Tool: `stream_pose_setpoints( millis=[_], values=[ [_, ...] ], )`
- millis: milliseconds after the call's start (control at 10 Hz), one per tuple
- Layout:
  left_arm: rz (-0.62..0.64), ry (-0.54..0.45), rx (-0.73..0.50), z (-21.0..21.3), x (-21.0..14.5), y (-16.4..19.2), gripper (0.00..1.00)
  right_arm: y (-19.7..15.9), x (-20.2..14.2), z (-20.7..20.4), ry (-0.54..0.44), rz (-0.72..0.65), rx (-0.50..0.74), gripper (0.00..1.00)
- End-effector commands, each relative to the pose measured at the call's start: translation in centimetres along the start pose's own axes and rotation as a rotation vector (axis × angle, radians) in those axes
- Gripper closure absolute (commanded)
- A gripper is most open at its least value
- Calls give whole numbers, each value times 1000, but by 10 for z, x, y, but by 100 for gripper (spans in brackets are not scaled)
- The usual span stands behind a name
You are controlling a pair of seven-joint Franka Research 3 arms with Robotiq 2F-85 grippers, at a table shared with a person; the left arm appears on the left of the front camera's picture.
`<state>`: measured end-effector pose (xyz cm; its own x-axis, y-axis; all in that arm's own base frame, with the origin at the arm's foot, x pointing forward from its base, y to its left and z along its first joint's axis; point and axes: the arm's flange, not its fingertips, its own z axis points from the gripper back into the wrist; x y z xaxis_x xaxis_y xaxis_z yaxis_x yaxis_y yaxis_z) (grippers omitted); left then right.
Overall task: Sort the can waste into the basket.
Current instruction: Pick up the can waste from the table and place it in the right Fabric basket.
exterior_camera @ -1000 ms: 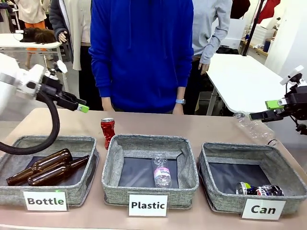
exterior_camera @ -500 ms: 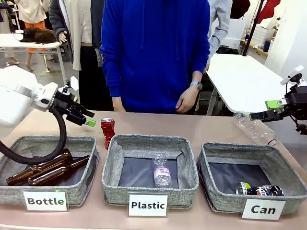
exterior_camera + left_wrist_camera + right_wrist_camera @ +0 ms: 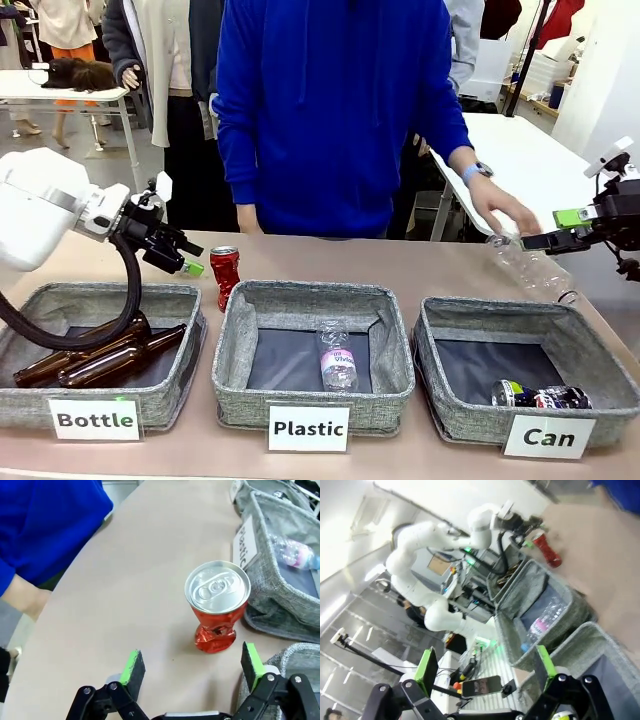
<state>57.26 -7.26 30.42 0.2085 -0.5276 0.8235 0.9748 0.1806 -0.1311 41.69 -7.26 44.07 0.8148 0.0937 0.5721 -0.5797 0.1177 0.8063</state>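
Reach for the red can [image 3: 217,605]
Left gripper [image 3: 192,664] hung open just short of it on the table [image 3: 440,262]; next called for advancing, gripping, carrying to the basket [image 3: 495,306] (dark can [image 3: 540,397] lay inside). Right gripper [image 3: 485,675] gaped empty.

Two cans [image 3: 224,272], three baskets [image 3: 470,418], perhaps four bottles [image 3: 338,365]

Red can [image 3: 224,275] upright; dark can [image 3: 540,396] in basket [image 3: 462,418].

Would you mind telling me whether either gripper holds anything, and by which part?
Nothing is held. The left gripper is open short of the upright red can; the right gripper is open, empty.
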Motion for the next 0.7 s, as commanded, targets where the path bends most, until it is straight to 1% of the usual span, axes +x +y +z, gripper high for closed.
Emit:
stream_pose_setpoints(
  millis=[0, 100, 200, 300, 400, 500, 600],
  values=[
    [-33, 16, -51, 4, 0, -2, 0, 82, 0, 62, 3, 16, -248, 0],
    [-37, 17, -63, 1, 0, -2, 0, 118, -11, 95, 26, 9, -407, 0],
    [-29, 9, -70, -3, -3, -4, 0, 143, -29, 126, 33, 1, -569, 0],
    [-30, 3, -66, -1, -2, -7, 0, 161, -49, 153, -29, -35, -742, 0],
    [-32, 0, -69, -1, 0, -5, 0, 167, -67, 172, -72, -116, -900, 0],
    [-37, 1, -80, -1, 4, -2, 0, 174, -85, 186, -139, -171, -987, 0],
    [-38, 8, -97, -3, 6, 0, 0, 180, -98, 198, -233, -199, -1007, 0]
  ],
)
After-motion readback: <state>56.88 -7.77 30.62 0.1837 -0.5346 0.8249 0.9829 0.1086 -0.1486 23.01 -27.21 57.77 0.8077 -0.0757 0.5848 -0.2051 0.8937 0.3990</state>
